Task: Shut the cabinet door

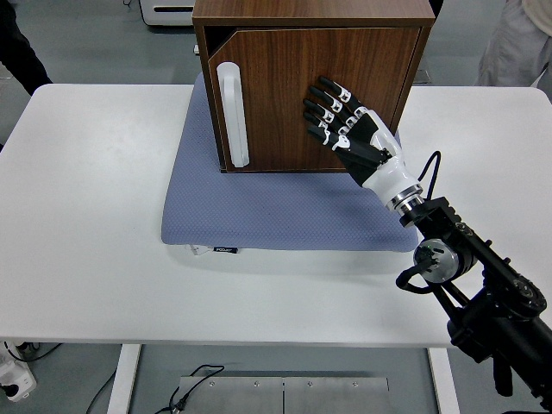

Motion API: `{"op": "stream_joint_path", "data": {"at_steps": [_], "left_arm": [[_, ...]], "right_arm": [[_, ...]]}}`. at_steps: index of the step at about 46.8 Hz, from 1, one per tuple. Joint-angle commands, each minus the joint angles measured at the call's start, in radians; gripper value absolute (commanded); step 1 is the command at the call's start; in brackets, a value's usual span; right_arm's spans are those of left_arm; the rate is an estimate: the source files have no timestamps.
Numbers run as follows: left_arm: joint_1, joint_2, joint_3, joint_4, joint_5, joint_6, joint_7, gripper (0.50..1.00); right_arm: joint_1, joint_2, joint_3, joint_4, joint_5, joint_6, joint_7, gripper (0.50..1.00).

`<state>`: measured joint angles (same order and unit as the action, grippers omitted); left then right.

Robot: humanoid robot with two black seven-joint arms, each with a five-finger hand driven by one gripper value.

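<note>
A dark wooden cabinet (259, 13) stands on a blue-grey mat (276, 211) at the back of the white table. Its door (285, 86) sits almost flush with the cabinet front, with only a thin dark gap along the top and left edge. A tall white handle (233, 112) runs down the door's left side. My right hand (341, 116) touches the door's right half with its fingertips, palm off it, fingers spread and pointing up and left, holding nothing. The left arm is out of sight.
The white table (95, 216) stretches wide to the left and front of the mat. A person's light trouser leg (513, 43) shows at the top right, and a dark sleeve (17, 47) at the top left.
</note>
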<state>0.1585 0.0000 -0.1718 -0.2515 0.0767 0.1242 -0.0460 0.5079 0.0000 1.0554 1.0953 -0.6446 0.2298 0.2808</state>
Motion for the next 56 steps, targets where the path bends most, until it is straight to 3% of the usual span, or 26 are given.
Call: {"op": "stream_joint_path", "data": {"at_steps": [1,13,24,30,36,40,44,56], "left_arm": [[0.001,0.000,0.000,0.000,0.000,0.000,0.000,1.000],[-0.001,0.000,0.000,0.000,0.000,0.000,0.000,1.000],[-0.001,0.000,0.000,0.000,0.000,0.000,0.000,1.000],[-0.001,0.000,0.000,0.000,0.000,0.000,0.000,1.000],[0.001,0.000,0.000,0.000,0.000,0.000,0.000,1.000],[0.001,0.000,0.000,0.000,0.000,0.000,0.000,1.000],[0.001,0.000,0.000,0.000,0.000,0.000,0.000,1.000],[0.001,0.000,0.000,0.000,0.000,0.000,0.000,1.000]], "right_arm": [[-0.002,0.000,-0.002,0.002,0.000,-0.015,0.000,1.000],[-0.003,0.000,-0.003,0.003,0.000,-0.083,0.000,1.000],[-0.011,0.000,-0.005,0.009,0.000,-0.087,0.000,1.000],[-0.022,0.000,-0.002,0.020,0.000,-0.035,0.043,1.000],[-0.046,0.000,0.009,0.021,0.000,0.117,0.092,1.000],[-0.069,0.000,0.014,0.026,0.000,0.184,0.098,1.000],[-0.092,0.000,0.025,0.051,0.000,0.206,0.098,1.000],[-0.173,-0.092,0.057,0.129,0.000,0.224,0.098,1.000]]}}
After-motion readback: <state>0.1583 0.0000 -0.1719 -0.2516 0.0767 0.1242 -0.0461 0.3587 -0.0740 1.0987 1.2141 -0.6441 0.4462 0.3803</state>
